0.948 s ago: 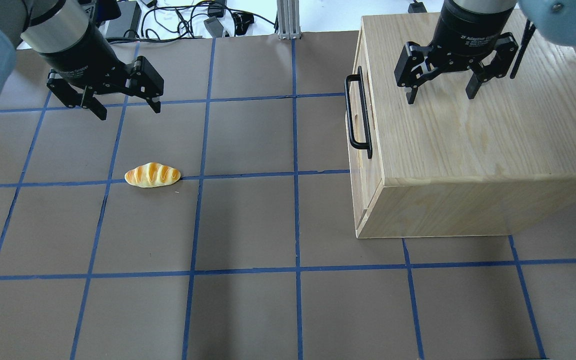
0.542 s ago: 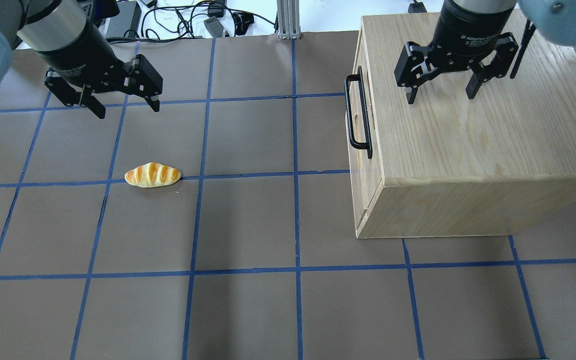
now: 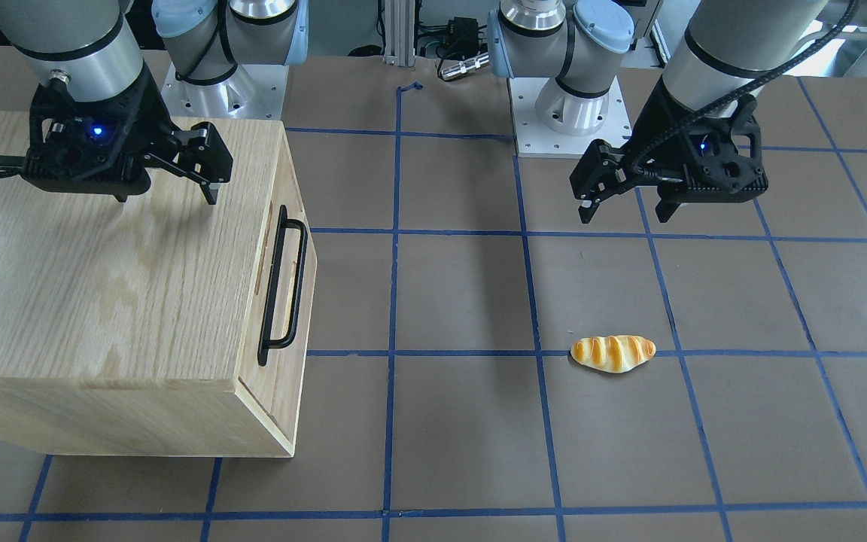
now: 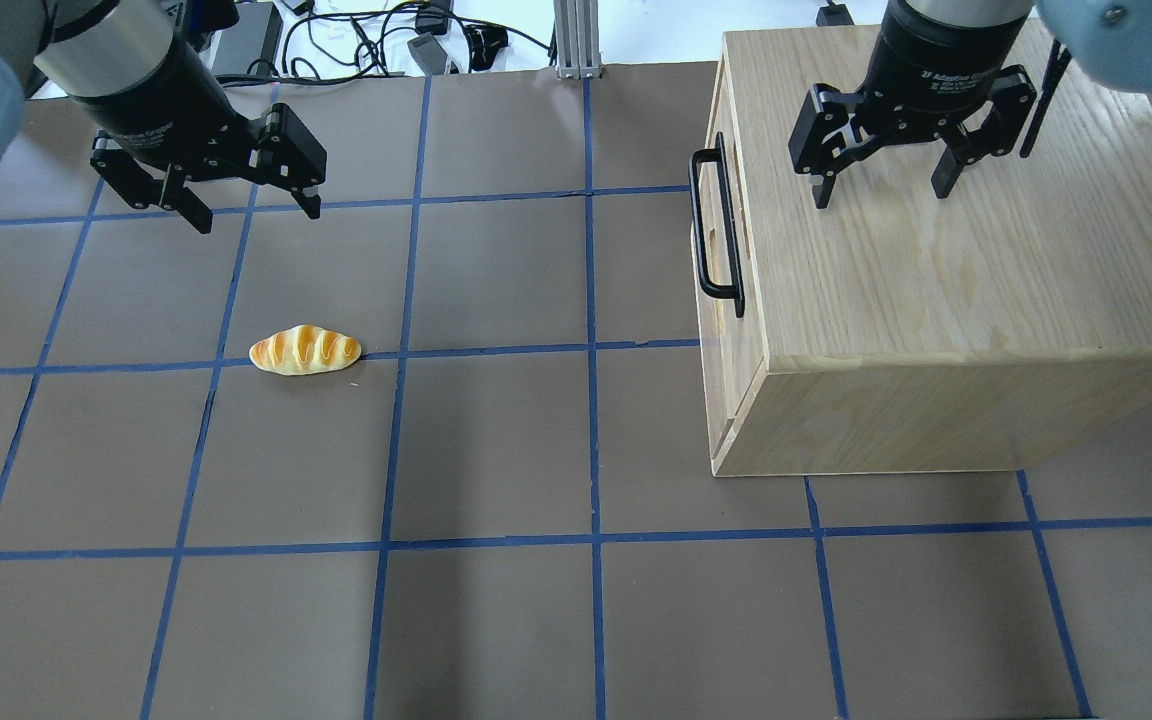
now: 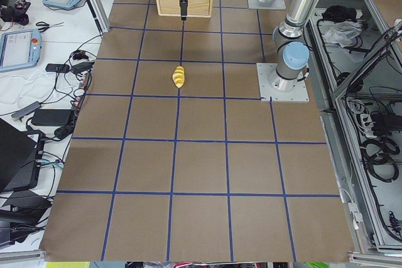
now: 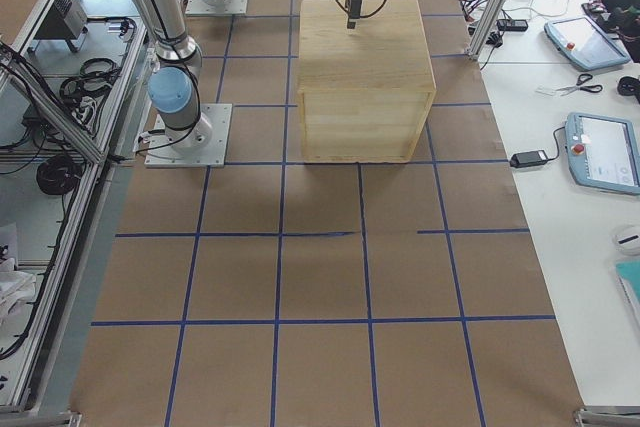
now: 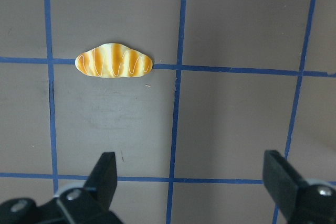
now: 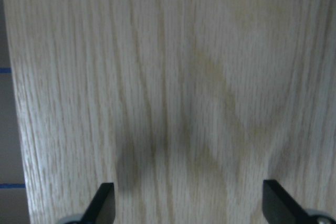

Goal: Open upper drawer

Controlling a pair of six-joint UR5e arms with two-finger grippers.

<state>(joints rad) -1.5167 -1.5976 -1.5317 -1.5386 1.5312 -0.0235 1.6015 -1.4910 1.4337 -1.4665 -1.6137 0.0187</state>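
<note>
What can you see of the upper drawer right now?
The upper drawer shows only its light-wood front panel, along the top of the cabinet face that looks toward the table's middle. It carries a long black bar handle and an elongated cut-out slot near it. It looks shut, front flush with the cabinet. Nothing touches it: the right tool hangs open above the cabinet's top, clear of the handle.

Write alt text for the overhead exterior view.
A wooden cabinet stands at right, its upper drawer shut, the open right gripper above its top. At left, the open left gripper hovers over the table, beyond a bread roll.
</note>
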